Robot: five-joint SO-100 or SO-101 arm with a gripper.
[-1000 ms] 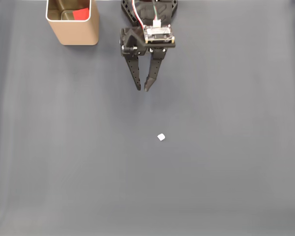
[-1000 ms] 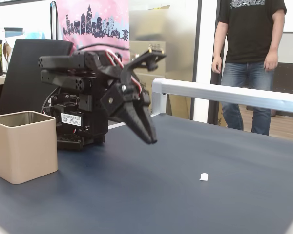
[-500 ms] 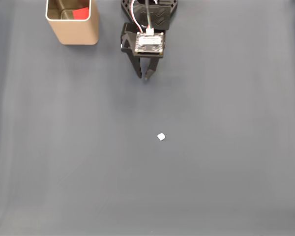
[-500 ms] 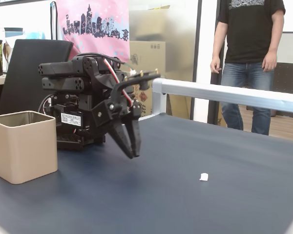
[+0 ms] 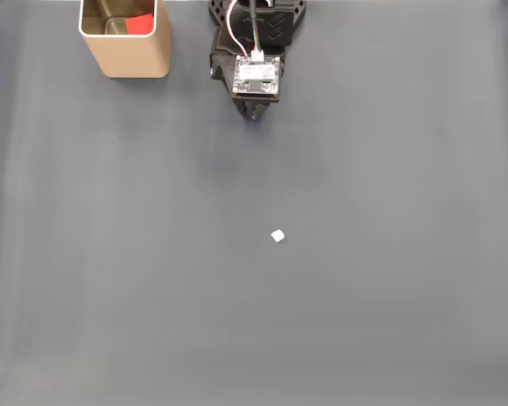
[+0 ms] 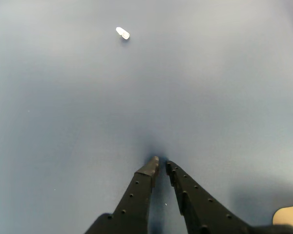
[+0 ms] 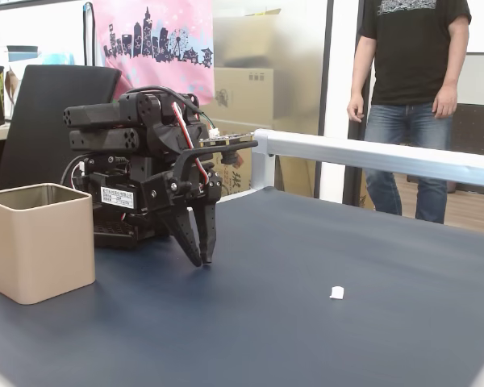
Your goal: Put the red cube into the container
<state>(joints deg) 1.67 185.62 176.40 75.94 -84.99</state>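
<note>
The red cube (image 5: 138, 24) lies inside the tan container (image 5: 135, 59), against its right inner wall, at the top left of a fixed view. In another fixed view the container (image 7: 39, 242) stands at the left and the cube is hidden by its wall. My gripper (image 5: 253, 116) is folded back close to the arm's base, to the right of the container and apart from it. It points down at the mat (image 7: 202, 260). Its fingertips (image 6: 161, 165) are almost touching, with nothing between them.
A tiny white speck (image 5: 277, 236) lies mid-mat, well ahead of the gripper. An aluminium rail (image 7: 371, 157) borders the far side of the table, and a person (image 7: 411, 97) stands behind it. A tan corner of the container (image 6: 290, 214) shows at the wrist view's bottom right.
The gripper has drawn back toward the arm's base and tipped downward, and its fingers have stayed together. The cube and container have not moved.
</note>
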